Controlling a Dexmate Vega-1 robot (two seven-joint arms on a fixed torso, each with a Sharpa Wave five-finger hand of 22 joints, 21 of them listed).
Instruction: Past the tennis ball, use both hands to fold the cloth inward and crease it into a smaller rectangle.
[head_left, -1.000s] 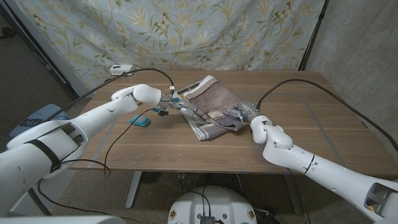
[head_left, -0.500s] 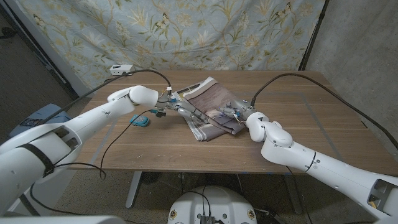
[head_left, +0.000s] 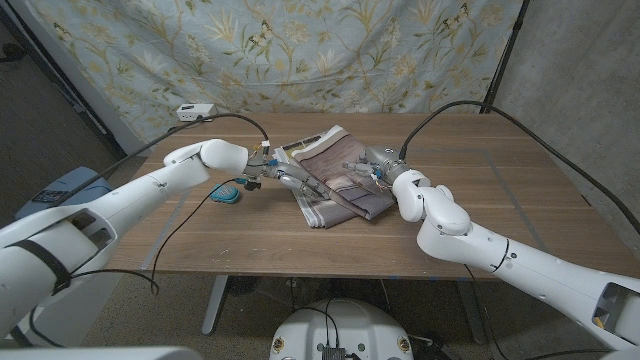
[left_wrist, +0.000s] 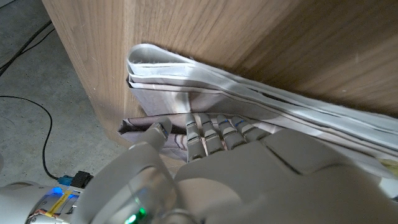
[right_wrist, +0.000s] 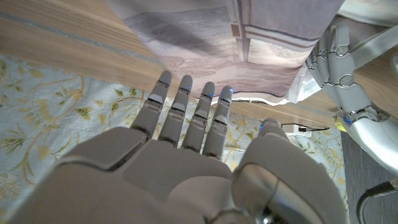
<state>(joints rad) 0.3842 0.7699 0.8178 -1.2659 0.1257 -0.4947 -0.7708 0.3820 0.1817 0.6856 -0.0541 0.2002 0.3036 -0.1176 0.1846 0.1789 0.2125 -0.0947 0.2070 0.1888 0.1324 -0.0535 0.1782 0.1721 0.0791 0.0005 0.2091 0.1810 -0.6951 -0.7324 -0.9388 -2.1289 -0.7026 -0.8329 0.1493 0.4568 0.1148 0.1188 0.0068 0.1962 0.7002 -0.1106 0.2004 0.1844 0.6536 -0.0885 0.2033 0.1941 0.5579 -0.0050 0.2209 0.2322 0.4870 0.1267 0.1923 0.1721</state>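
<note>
Two open hands, left hand (head_left: 290, 180) and right hand (head_left: 368, 171), flank the cloth (head_left: 335, 175): soft, light, limp; best taken at its edges.

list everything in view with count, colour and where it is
cloth: one, grey-brown with pale striped borders, folded, middle of the table
blue thing: one, blue, on the table left of the cloth, just in front of the left arm; hard to identify
white box: one, white, far left table corner
table: one, brown wood
curtain: one, pale blue with a leaf print, behind the table
cables: black, running from the back to each wrist
left hand: one, white and grey, on the cloth's left side
right hand: one, white and grey, fingers straight over the cloth's right side
</note>
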